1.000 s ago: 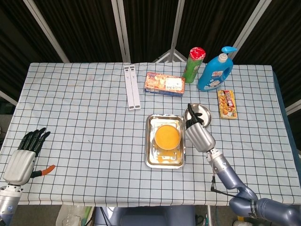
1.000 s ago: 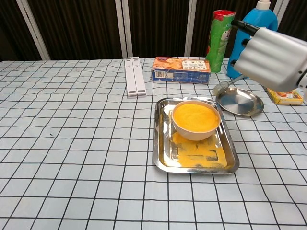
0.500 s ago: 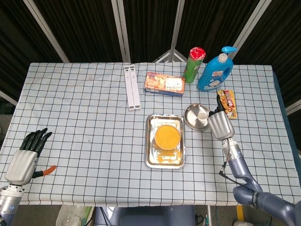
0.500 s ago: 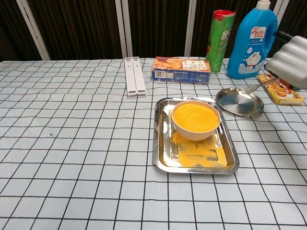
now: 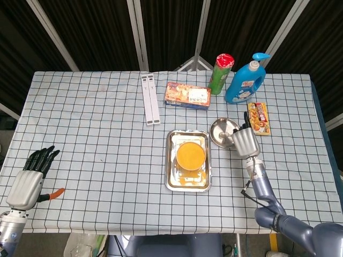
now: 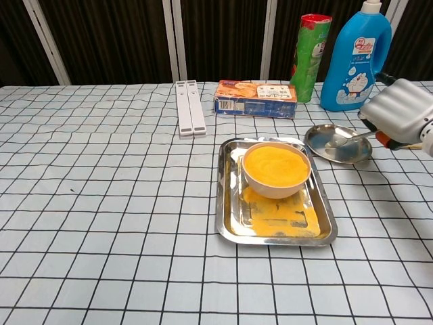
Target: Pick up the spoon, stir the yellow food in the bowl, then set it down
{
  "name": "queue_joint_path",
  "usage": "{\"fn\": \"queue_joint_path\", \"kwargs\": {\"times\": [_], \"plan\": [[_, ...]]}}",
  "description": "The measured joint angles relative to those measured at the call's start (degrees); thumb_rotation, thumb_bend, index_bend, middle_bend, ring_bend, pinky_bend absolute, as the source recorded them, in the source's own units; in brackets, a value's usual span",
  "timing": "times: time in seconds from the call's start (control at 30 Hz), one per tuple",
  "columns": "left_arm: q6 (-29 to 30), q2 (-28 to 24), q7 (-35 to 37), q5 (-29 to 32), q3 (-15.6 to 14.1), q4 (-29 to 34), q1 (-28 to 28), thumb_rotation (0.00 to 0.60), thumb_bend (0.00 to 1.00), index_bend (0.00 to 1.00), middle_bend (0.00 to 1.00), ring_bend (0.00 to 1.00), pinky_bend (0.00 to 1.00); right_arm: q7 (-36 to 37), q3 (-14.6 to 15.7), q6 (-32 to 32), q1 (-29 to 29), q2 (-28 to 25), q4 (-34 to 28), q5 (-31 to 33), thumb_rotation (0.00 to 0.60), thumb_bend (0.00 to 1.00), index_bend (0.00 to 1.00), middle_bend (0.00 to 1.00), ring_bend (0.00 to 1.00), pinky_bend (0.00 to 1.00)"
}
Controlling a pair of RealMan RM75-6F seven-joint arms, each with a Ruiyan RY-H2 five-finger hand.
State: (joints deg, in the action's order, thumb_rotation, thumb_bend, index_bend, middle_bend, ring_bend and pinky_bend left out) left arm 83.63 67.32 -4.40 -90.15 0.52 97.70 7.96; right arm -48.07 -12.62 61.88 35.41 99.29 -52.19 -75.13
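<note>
- Spoon [image 6: 345, 138]: slim, silvery; its bowl is laid in the small steel dish [image 6: 323, 147] right of the tray [image 6: 274, 233], handle slanting up to the right hand [image 6: 398, 116].
- Grip on the handle is hidden by the hand's casing; cannot be told.
- Bowl [image 6: 276, 168] is filled with yellow food.
- Left hand [image 5: 31, 175] is held empty, fingers spread, at the bench's left edge.

The head view looks steeply down from high above the near edge, taking in the whole table [image 5: 80, 123]. The chest view sits low and close, facing across the tabletop. Both share the tray [image 5: 172, 160] with its bowl [image 6: 276, 169] and the bottles behind.
</note>
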Motion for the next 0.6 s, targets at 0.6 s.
{"fn": "queue_joint_path", "kwargs": {"times": [0.6], "plan": [[0.3,-0.2,0.2,-0.1,0.0,0.1,-0.1,0.6,0.0,0.0,0.0,0.0,0.04,-1.8,-1.1,4.7,-0.1,-0.6,-3.4,1.3,0.6,0.47,0.0,0.13,0.01,0.0]]}}
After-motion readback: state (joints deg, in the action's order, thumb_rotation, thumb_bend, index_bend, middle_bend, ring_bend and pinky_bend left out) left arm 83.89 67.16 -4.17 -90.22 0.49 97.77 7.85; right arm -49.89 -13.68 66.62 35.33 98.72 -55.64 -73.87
